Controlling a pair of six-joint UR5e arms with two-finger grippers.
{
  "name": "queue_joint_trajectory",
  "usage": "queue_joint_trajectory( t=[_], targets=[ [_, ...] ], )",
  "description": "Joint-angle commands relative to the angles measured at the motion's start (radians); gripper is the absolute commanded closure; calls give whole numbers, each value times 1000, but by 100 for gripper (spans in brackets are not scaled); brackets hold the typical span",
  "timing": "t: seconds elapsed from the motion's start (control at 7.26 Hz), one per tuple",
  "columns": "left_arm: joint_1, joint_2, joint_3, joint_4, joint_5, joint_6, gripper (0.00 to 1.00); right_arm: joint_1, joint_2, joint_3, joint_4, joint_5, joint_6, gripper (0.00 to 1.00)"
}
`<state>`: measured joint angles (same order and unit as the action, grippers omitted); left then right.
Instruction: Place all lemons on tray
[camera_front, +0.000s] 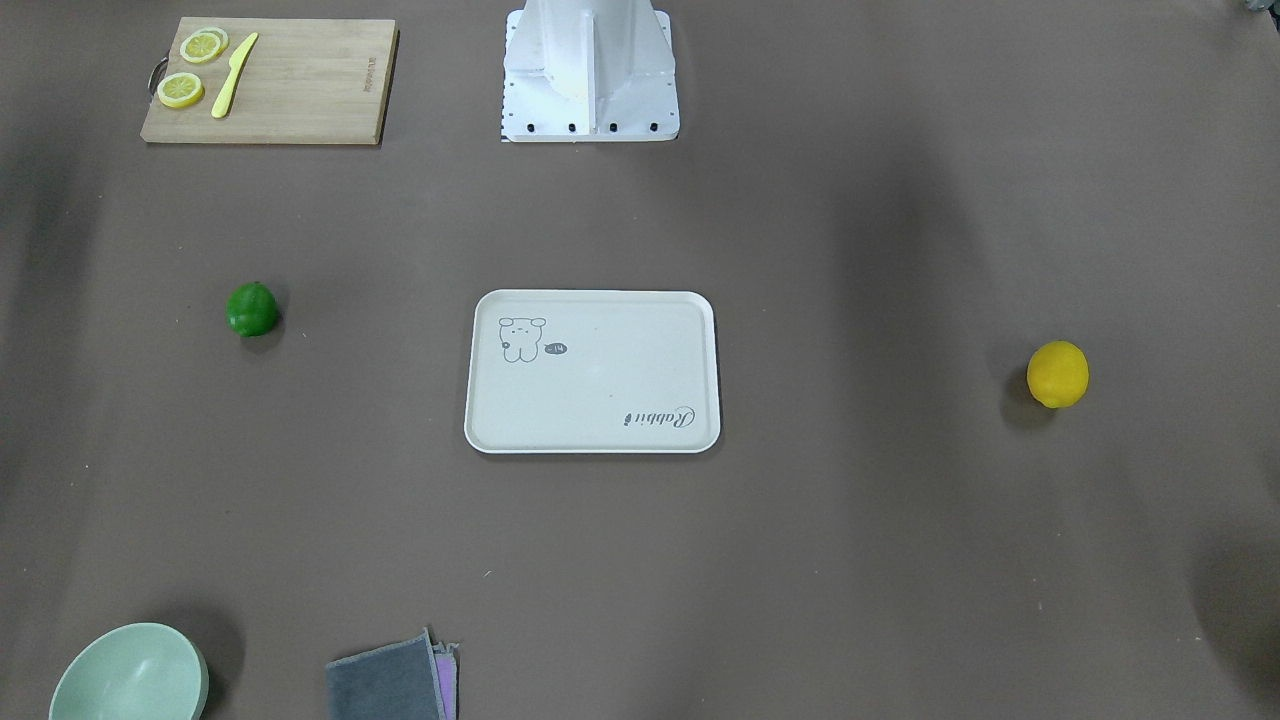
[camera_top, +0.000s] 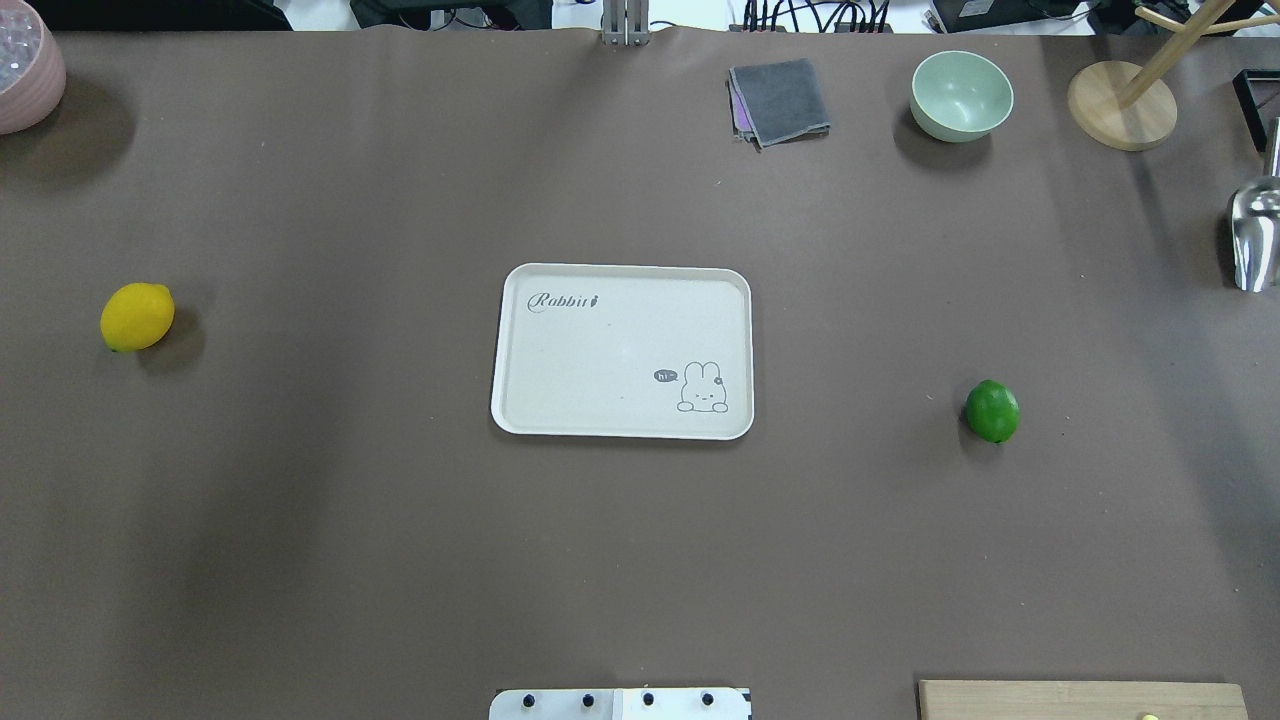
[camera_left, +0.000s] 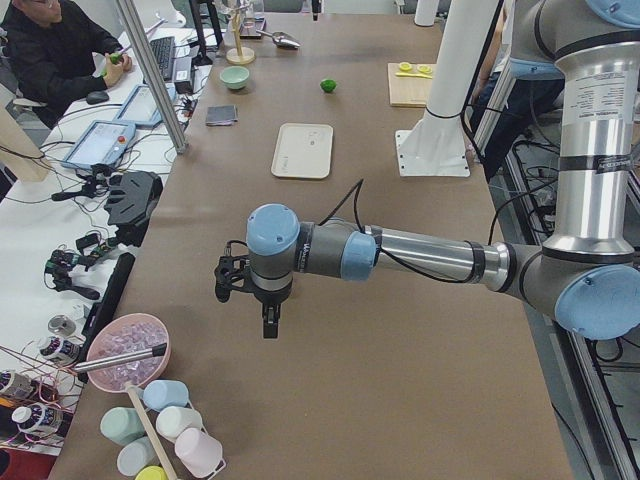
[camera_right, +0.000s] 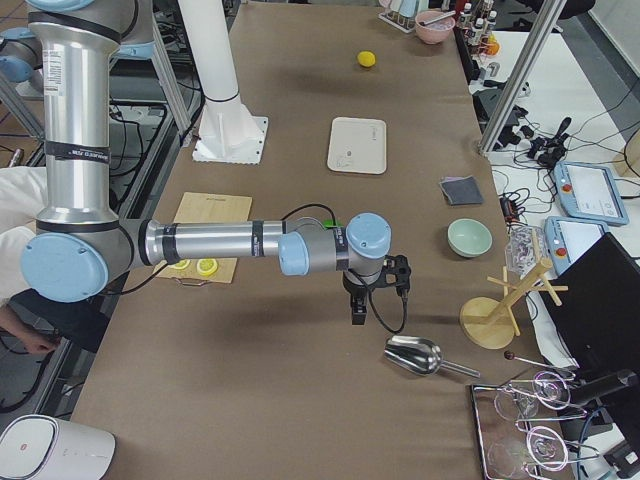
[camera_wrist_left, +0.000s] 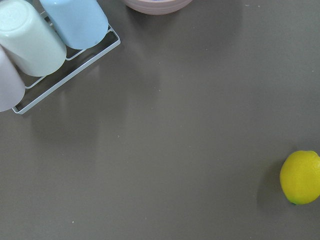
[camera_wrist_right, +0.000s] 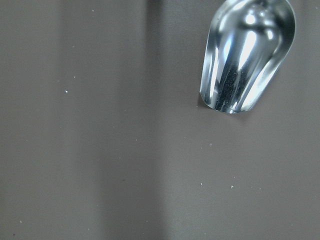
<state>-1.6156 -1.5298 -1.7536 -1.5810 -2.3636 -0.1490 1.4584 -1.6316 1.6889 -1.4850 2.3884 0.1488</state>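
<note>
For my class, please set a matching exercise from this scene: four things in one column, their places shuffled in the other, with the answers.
Things
1. yellow lemon
2. green lemon
3. tray
4. lemon slices

Places
A. on the cutting board
B. in the middle, nothing on it
C. robot's left side, off the tray
D. robot's right side, off the tray

Pairs: 1-C, 2-D, 3-B, 4-A

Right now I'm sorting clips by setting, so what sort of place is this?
Probably a robotics lab: the left arm and right arm reach over one table, control tablets lie on a side desk, and a tray sits out as a prop.
</note>
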Motion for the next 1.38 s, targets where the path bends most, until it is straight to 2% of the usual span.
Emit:
queue_joint_trajectory(
  t=[0.0, 1.24],
  targets=[
    [0, -1, 0, -1, 10, 0, 2, 0, -1, 0, 0, 0, 0, 0],
    [0, 2, 2, -1, 11, 0, 2, 0, 2, 0, 2, -3, 0, 0]
  ],
)
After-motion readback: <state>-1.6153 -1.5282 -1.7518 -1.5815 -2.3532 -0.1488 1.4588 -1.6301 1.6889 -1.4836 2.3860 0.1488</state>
